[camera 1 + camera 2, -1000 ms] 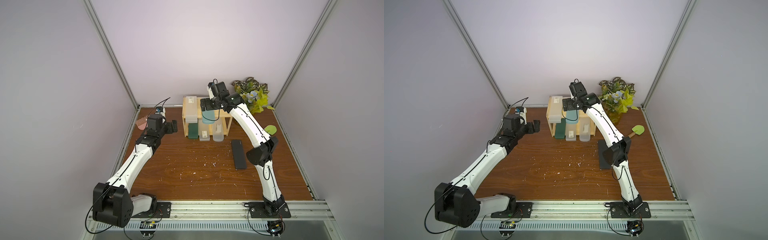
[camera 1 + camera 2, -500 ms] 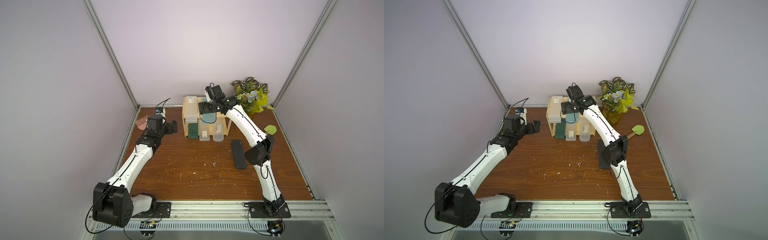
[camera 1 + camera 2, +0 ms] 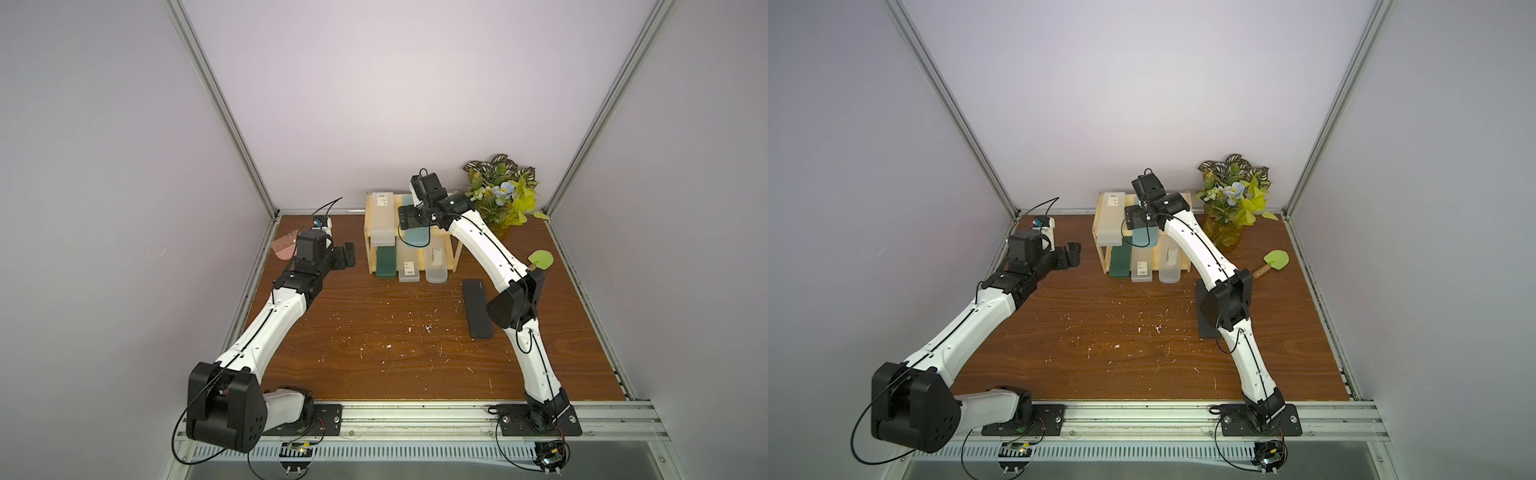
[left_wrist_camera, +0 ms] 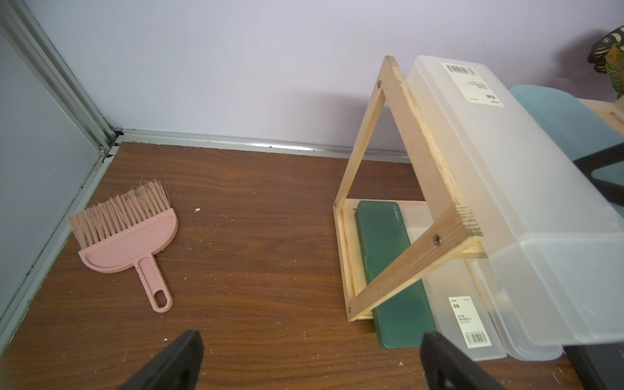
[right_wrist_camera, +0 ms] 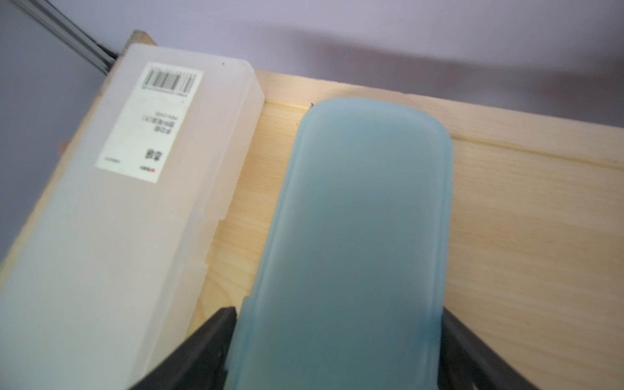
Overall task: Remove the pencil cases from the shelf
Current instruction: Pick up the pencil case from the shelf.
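The little wooden shelf [image 4: 405,270] stands at the back of the table [image 3: 374,353]. On its top board lie a big frosted case [image 3: 382,218] with a barcode sticker and, just beside it, a teal case [image 3: 415,241]. The right gripper [image 5: 337,314] has its two fingers on both sides of the teal case, closing on it there on the top board. On the shelf's bottom board a dark green case [image 3: 386,264], a thin frosted case [image 3: 407,268] and a clear case [image 3: 435,266] lie side by side, their front ends sticking out. A black case [image 3: 478,307] lies flat on the table right of the shelf, partly hidden by the right arm [image 3: 490,249]. The left gripper [image 4: 310,341] hangs wide open with nothing in it, left of the shelf, near a pink brush [image 3: 282,248]. A plant [image 3: 505,199] and a green scoop [image 3: 542,259] sit right of the shelf.
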`<state>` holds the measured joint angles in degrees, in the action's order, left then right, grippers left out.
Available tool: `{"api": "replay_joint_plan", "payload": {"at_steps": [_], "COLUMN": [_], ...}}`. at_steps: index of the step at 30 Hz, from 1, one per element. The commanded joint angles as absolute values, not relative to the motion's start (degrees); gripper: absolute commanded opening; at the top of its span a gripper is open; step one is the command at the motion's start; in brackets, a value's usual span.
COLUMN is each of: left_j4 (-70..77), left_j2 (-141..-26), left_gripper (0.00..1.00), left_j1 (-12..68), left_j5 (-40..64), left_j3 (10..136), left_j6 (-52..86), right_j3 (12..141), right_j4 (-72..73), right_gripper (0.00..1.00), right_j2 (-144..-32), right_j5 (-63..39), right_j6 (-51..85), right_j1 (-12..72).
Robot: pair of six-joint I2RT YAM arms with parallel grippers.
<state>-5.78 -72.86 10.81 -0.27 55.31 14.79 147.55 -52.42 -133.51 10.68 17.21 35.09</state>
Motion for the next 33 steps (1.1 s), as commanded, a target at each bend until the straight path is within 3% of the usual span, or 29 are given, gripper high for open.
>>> {"api": "replay_joint_plan", "payload": {"at_steps": [1,12,19,27,33], "left_j4": [-5.2,-6.2,-7.6,-9.0,-9.1], "left_j2": [-73.3,-72.9,-71.5,-68.9,-67.0], "left_gripper": [1.00,1.00,1.00,1.00,1.00], "left_j1": [11.2,11.1,11.1,11.2,11.1], "left_j5": [-1.0,-0.5,0.0,0.5,1.0], "left_j3": [54.8,56.3,58.0,58.5,57.1], "left_j6": [14.2,14.4,15.0,16.1,17.3], "right_j3": [148.6,149.3,142.7,99.7,72.2], "right_j4": [-53.4,-53.9,-54.3,-36.4,-33.8], "right_gripper": [0.77,0.72,0.72,0.71,0.71], "right_j2": [-133.3,-129.3,-118.2,-87.4,-68.9], "right_j5": [11.6,13.3,13.3,12.2,10.6], "right_j6": [17.8,18.1,17.7,20.1,25.2], "right_j1": [35.1,35.1,35.5,37.1,39.5]}}
